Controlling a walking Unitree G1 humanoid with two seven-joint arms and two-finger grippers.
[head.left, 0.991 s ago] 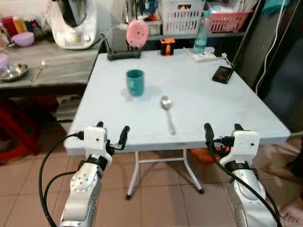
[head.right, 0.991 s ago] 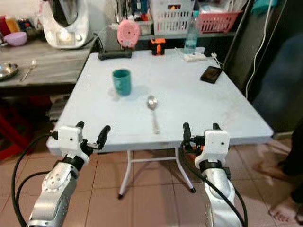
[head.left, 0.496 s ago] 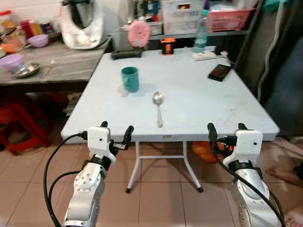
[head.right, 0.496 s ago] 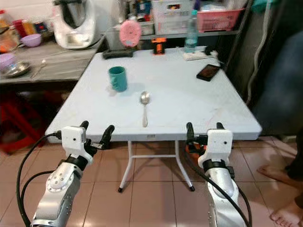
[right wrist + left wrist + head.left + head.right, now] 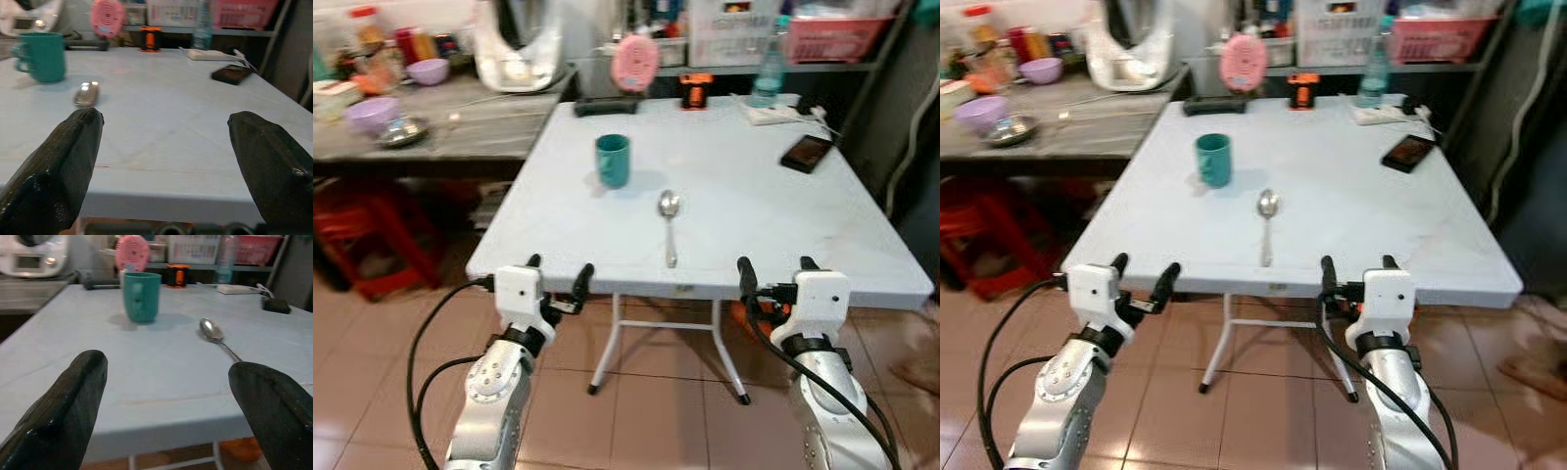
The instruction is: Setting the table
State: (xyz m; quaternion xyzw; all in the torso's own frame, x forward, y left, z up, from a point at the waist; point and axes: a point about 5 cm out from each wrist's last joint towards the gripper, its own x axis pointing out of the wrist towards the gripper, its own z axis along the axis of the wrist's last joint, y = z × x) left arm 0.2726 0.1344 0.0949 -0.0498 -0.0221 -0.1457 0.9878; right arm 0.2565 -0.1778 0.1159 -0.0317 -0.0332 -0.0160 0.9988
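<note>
Left eye view: mug (image 5: 613, 161); spoon (image 5: 669, 221); writing unreadable.

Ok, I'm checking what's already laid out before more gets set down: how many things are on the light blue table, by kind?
Mug: 1
Spoon: 1
Phone: 1
Pink round fan: 1
Black power strip: 1
Orange and black gadget: 1
White power strip: 1
Bottle: 1
Total: 8

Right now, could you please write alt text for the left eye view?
A pale blue table holds a teal mug and, nearer, a spoon. The left gripper and right gripper hang open before its near edge.
</note>
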